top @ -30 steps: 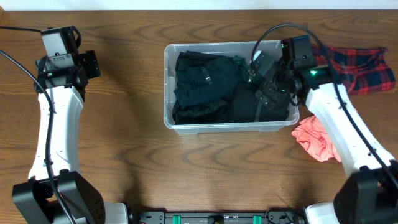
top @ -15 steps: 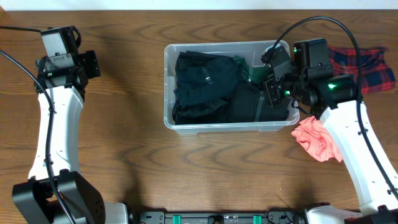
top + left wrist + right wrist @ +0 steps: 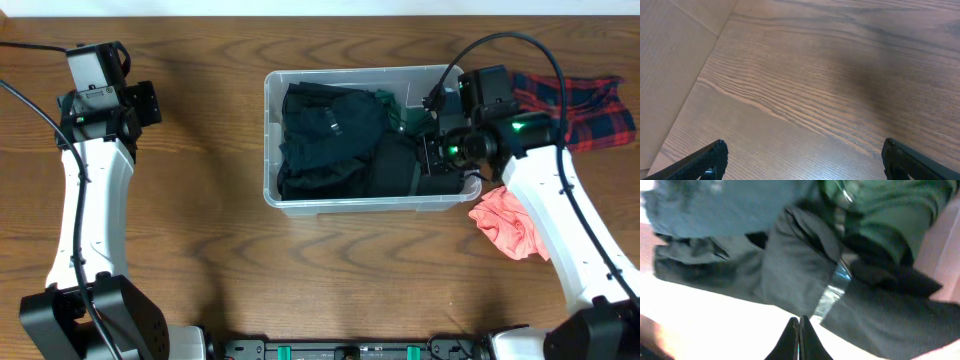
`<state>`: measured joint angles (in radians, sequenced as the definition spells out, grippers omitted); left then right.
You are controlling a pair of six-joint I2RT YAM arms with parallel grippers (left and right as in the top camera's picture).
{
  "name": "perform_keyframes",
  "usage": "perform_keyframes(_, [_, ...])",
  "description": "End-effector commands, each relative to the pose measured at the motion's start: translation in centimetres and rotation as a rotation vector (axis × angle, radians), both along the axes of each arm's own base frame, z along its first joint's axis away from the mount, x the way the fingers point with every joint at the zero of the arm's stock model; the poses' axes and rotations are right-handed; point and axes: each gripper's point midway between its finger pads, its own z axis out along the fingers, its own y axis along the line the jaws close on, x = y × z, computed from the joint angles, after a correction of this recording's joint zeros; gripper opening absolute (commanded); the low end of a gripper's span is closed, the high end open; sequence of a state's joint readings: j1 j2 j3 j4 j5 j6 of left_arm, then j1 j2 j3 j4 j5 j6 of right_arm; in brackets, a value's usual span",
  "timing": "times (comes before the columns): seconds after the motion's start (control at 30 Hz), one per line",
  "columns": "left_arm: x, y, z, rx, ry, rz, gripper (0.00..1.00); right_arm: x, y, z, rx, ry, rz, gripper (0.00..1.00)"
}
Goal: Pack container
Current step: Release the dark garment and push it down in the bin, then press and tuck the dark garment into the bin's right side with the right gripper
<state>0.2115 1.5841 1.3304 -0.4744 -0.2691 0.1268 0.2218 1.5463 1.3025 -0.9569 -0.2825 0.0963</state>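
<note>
The container (image 3: 350,204) sits on the wooden table (image 3: 200,260), at the middle of its far half. It is a clear rectangular bin with rounded corners and a thick rim. It holds 3 pieces of clothing. A dark blue-black one (image 3: 325,135) fills the left part, a black one (image 3: 395,165) lies at the right, and a green one (image 3: 408,108) is tucked in the far right corner.

The right gripper (image 3: 432,150) hangs over the right end of the bin, above the black piece. In the wrist view its 2 fingers (image 3: 790,342) are pressed together with nothing between them.

The left gripper (image 3: 805,159) is well apart from the bin, over bare wood near the far left corner. Its jaws are spread wide and hold nothing.

Outside the bin, a pink cloth (image 3: 510,225) lies just beside its near right corner. A red plaid cloth (image 3: 590,110) lies further right.
</note>
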Motion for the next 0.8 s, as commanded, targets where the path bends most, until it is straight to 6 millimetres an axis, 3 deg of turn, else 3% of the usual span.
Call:
perform_keyframes(0.0, [-0.1, 0.3, -0.1, 0.002, 0.004, 0.017, 0.98, 0.2, -0.3, -0.6, -0.044, 0.019, -0.037, 0.01])
perform_keyframes(0.37, [-0.1, 0.3, -0.1, 0.002, 0.004, 0.017, 0.98, 1.3, -1.1, -4.4, -0.156, 0.074, -0.050, 0.01])
perform_keyframes(0.57, [-0.1, 0.3, -0.1, 0.002, 0.004, 0.017, 0.98, 4.3, -1.7, -7.0, -0.221, 0.024, -0.078, 0.01])
perform_keyframes(0.77, [-0.1, 0.3, -0.1, 0.002, 0.004, 0.017, 0.98, 5.2, -1.4, -11.2, -0.236, 0.077, -0.072, 0.01])
